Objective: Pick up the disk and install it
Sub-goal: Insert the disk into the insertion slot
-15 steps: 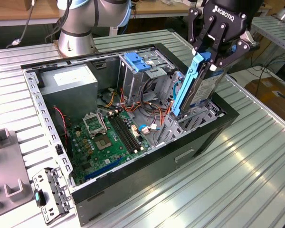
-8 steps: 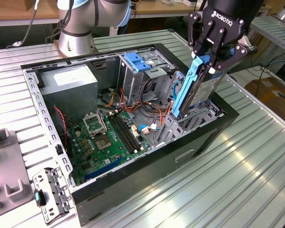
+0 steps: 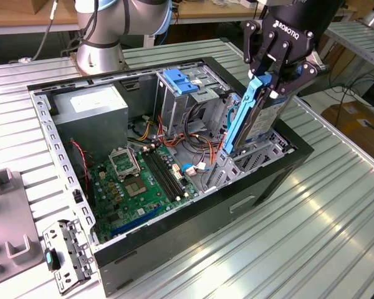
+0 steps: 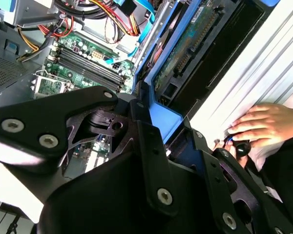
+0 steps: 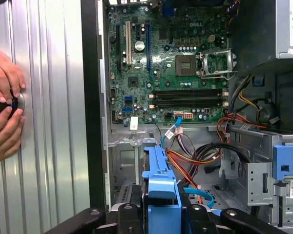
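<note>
My gripper (image 3: pixel 271 84) is shut on the upper end of the disk (image 3: pixel 252 121), a dark drive in a bright blue carrier. The disk stands nearly upright, tilted. Its lower end reaches into the metal drive bay (image 3: pixel 237 165) at the open computer case's side toward the exterior view's right. In the second wrist view the disk (image 4: pixel 185 44) shows its green circuit side, with the blue carrier end between my black fingers (image 4: pixel 146 131). The first wrist view has the carrier (image 5: pixel 160 180) edge-on above the bay floor.
The open black case (image 3: pixel 174 249) holds a green motherboard (image 3: pixel 143 180), a grey power supply (image 3: pixel 90 109), coloured cables and a tall grey cage with a blue clip (image 3: pixel 181 81). A person's hands (image 5: pixel 5 78) rest on the ribbed table beside the case. A loose metal bracket (image 3: pixel 65 252) lies at the exterior view's left.
</note>
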